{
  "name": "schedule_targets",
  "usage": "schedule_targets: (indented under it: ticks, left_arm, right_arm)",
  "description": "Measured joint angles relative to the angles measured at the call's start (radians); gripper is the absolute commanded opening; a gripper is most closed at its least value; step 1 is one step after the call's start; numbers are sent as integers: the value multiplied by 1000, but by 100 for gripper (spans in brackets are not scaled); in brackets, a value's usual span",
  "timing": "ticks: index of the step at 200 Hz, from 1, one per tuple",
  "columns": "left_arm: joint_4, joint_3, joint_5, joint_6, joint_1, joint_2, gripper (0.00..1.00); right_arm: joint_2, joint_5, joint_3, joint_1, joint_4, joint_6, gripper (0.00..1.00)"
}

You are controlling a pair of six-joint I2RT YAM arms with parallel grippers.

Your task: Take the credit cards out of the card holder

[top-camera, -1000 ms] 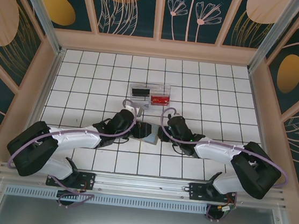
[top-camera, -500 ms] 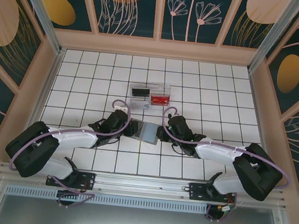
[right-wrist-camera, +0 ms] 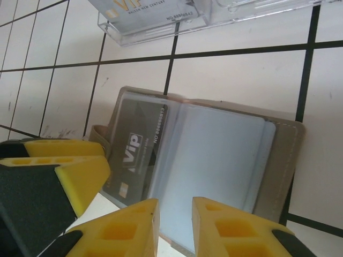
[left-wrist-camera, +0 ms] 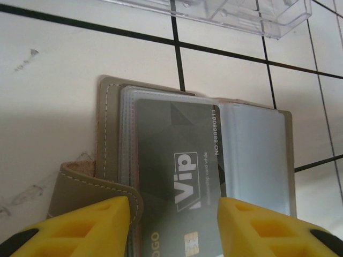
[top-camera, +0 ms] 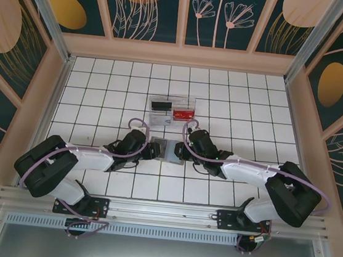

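- Evidently spread flat at worktop (top-camera: 254,107) centre, card holder (top-camera: 168,150) lies beside clear tray (top-camera: 172,109), with a VIP credit card (left-wrist-camera: 177,155) showing in its sleeve.
- L claw (left-wrist-camera: 174,214) is released and straddles the card, prob. to pull it out.
- R claw (right-wrist-camera: 175,225) is nearly closed at the empty panel's edge, likely to steady the holder; can't tell if it grips.

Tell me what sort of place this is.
Most likely a purpose-built robot test cell, not a home or shop. A left arm and right arm are bolted to an aluminium rail. The white gridded tabletop is boxed in by leaf-pattern panels.
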Motion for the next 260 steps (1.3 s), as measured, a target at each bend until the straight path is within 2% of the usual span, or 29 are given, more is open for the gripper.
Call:
schedule_targets:
  ticks: [38, 91, 157, 260]
  left_arm:
    - [24, -21, 19, -51, 0, -13, 48]
    - [26, -21, 29, -57, 0, -11, 48]
    - [26, -21, 30, -57, 0, -10, 48]
    - [26, -21, 30, -57, 0, -10, 48]
  right_arm:
    - [42, -39, 8, 0, 29, 27, 23]
    - [142, -117, 31, 0, 113, 91, 19]
    - [243, -132, 84, -3, 149, 130, 17]
    - [308, -168, 97, -22, 183, 142, 16]
